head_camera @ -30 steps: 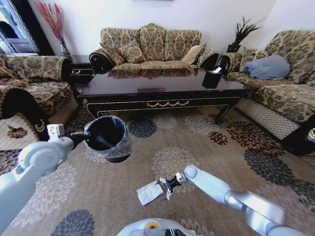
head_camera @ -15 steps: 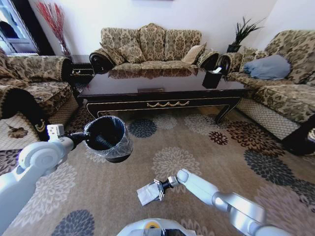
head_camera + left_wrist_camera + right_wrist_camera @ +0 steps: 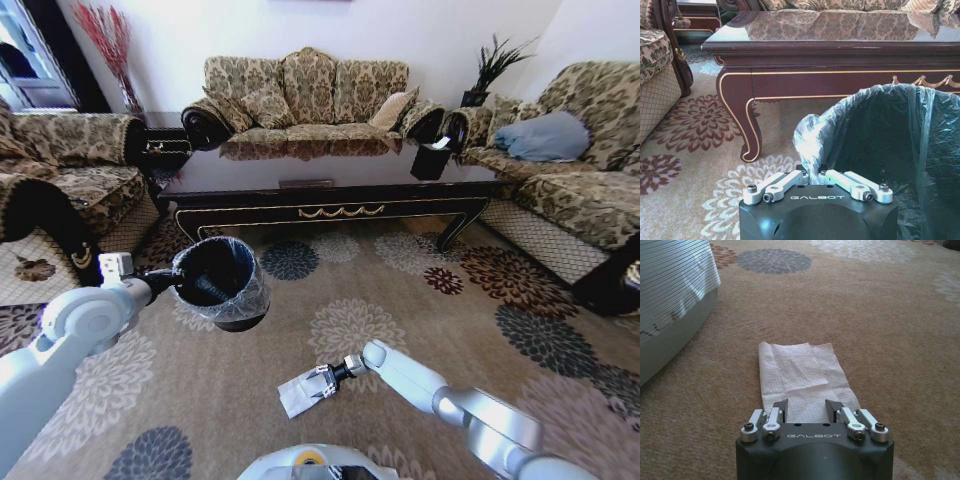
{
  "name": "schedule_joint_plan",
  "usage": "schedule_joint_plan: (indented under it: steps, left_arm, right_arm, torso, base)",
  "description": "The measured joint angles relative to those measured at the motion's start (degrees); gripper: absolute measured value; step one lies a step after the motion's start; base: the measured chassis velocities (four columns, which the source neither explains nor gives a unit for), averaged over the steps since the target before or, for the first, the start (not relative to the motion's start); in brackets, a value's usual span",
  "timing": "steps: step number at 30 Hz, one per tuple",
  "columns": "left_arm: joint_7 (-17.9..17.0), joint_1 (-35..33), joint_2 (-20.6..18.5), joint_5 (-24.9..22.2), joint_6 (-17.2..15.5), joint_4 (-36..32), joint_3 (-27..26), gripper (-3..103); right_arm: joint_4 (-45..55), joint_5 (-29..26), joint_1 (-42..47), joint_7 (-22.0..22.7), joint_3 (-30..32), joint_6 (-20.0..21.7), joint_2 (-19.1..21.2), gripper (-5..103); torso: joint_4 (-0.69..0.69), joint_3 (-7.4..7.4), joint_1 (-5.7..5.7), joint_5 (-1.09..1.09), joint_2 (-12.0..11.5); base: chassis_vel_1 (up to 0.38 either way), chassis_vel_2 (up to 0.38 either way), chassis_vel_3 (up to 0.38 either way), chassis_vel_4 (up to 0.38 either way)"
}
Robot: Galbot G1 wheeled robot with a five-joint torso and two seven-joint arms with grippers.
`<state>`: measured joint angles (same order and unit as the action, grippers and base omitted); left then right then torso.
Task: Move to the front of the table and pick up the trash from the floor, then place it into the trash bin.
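- While the robot stands in front of the table [image 3: 330,190], on the near side of the patterned carpet [image 3: 420,300], the picking part of the job looks barely begun.
- Low at the near centre, the right gripper [image 3: 325,381] sits at the floor with its fingers [image 3: 781,407] spread apart, straddling the near edge of the white paper square [image 3: 802,376]; nothing is pinched yet, and the paper lies flat on the carpet.
- Over on the left, the left gripper [image 3: 813,176] is clamped on the rim and liner of the trash bin [image 3: 220,280], holding it up off the carpet, to the left of and beyond the paper.
- What lies inside the bin I cannot make out.
- By my reckoning, the drive up to the table is done and the bin is in hand. Closing on the paper, lifting it and dropping it in the bin remain.
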<state>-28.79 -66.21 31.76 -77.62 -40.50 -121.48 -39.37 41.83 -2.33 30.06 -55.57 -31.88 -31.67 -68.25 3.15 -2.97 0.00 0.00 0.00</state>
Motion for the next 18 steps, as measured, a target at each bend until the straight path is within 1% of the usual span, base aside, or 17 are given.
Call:
schedule_joint_plan:
  steps: [1, 3, 4, 6, 7, 8, 9, 11, 12, 15, 17, 18]
  left_arm:
    - [0.0, -0.02, -0.01, 0.01, 0.0, -0.02, 0.0, 3]
    - [0.0, -0.07, -0.02, 0.02, 0.0, -0.08, 0.0, 3]
    - [0.0, -0.07, -0.02, 0.02, 0.0, -0.08, 0.0, 3]
    - [-0.01, -0.06, 0.0, 0.04, 0.0, -0.1, 0.0, 3]
    - [-0.02, -0.06, 0.02, 0.05, 0.0, -0.1, 0.02, 3]
    - [-0.01, -0.05, 0.05, 0.07, 0.0, -0.11, 0.08, 3]
    - [-0.01, -0.05, 0.05, 0.07, 0.0, -0.11, 0.08, 3]
    - [-0.02, -0.05, 0.08, 0.14, 0.0, -0.11, 0.14, 3]
    - [-0.03, -0.05, 0.08, 0.16, 0.0, -0.11, 0.15, 3]
    - [-0.03, -0.05, 0.09, 0.19, 0.0, -0.11, 0.16, 3]
    - [-0.04, -0.07, 0.1, 0.21, 0.0, -0.1, 0.16, 3]
    - [-0.04, -0.07, 0.1, 0.21, 0.0, -0.1, 0.16, 3]
  right_arm:
    - [-0.01, 0.25, 0.06, -0.22, 0.18, -0.13, 0.06, 41]
    - [0.07, 0.56, 0.2, -0.71, 0.39, -0.31, 0.62, 29]
    - [0.07, 0.56, 0.2, -0.71, 0.39, -0.31, 0.62, 29]
    - [0.28, 0.69, 0.27, -1.08, 0.51, -0.37, 1.35, 19]
    - [0.3, 0.77, 0.27, -1.19, 0.6, -0.41, 1.57, 19]
    - [0.33, 0.91, 0.28, -1.35, 0.79, -0.52, 1.86, 14]
    - [0.33, 0.91, 0.28, -1.35, 0.79, -0.52, 1.86, 14]
    - [0.33, 1.04, 0.28, -1.41, 1.13, -0.68, 2.16, 3]
    - [0.37, 1.05, 0.29, -1.42, 1.22, -0.72, 2.33, 1]
    - [0.77, 0.64, 0.35, -1.43, 1.21, -0.78, 2.85, 1]
    - [2.25, -1.78, 0.54, -1.24, 0.16, -0.82, 4.45, 0]
    - [2.25, -1.78, 0.54, -1.24, 0.16, -0.82, 4.45, 0]
  torso:
    - [0.0, 0.0, 0.0, 0.0, 0.0]
    - [-0.01, 0.0, 0.0, 0.0, 0.0]
    - [-0.01, 0.0, 0.0, 0.0, 0.0]
    - [0.0, 0.0, 0.0, 0.0, 0.0]
    - [0.0, 0.0, 0.0, 0.0, 0.0]
    - [0.0, 0.0, 0.0, 0.0, 0.0]
    - [0.0, 0.0, 0.0, 0.0, 0.0]
    - [0.0, 0.0, 0.0, 0.0, 0.0]
    - [-0.01, 0.0, 0.0, 0.0, 0.0]
    - [-0.01, 0.0, 0.0, 0.0, 0.0]
    - [0.0, 0.0, 0.0, 0.0, 0.0]
    - [0.0, 0.0, 0.0, 0.0, 0.0]
  base:
    - [0.0, 0.0, 0.0, 0.0]
    - [0.0, 0.0, 0.0, 0.0]
    - [0.0, 0.0, 0.0, 0.0]
    - [0.0, 0.0, 0.0, 0.0]
    - [0.0, 0.0, 0.0, 0.0]
    - [0.0, 0.0, 0.0, 0.0]
    - [0.0, 0.0, 0.0, 0.0]
    - [0.0, 0.0, 0.0, 0.0]
    - [0.0, 0.0, 0.0, 0.0]
    - [0.0, 0.0, 0.0, 0.0]
    - [0.0, 0.0, 0.0, 0.0]
    - [0.0, 0.0, 0.0, 0.0]
